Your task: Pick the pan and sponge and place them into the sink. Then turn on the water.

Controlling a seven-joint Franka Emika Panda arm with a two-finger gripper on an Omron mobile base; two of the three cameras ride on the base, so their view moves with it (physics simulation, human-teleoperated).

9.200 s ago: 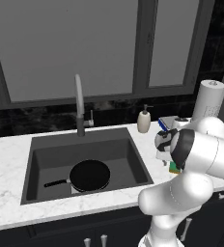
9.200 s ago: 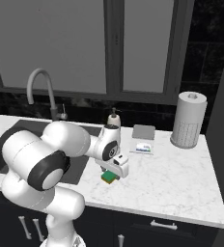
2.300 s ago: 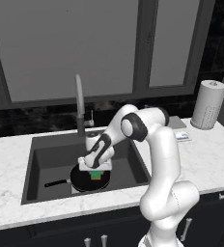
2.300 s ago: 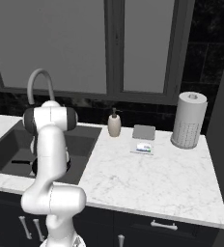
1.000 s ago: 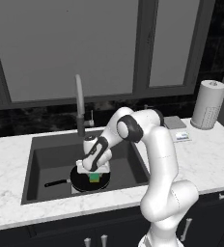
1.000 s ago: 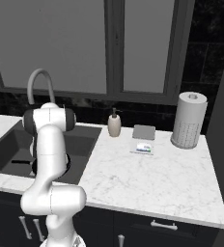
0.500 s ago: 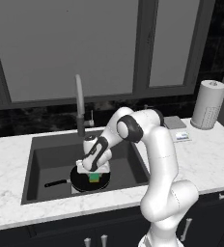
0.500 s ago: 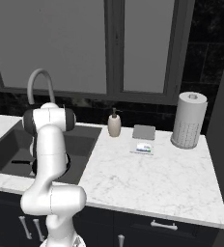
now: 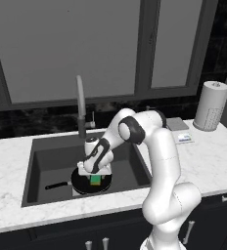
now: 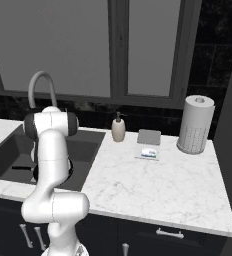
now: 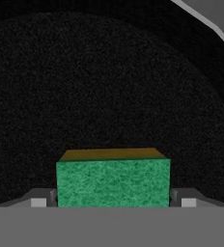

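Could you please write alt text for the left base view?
A white robot arm reaches down into the dark sink, its claw over a green sponge resting on the black pan. A grey faucet stands behind; no water runs.

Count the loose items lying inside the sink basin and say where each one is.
2. The pan lies on the sink floor at the front, handle pointing left. The sponge sits on the pan, under the pincer. The arm may hide more.
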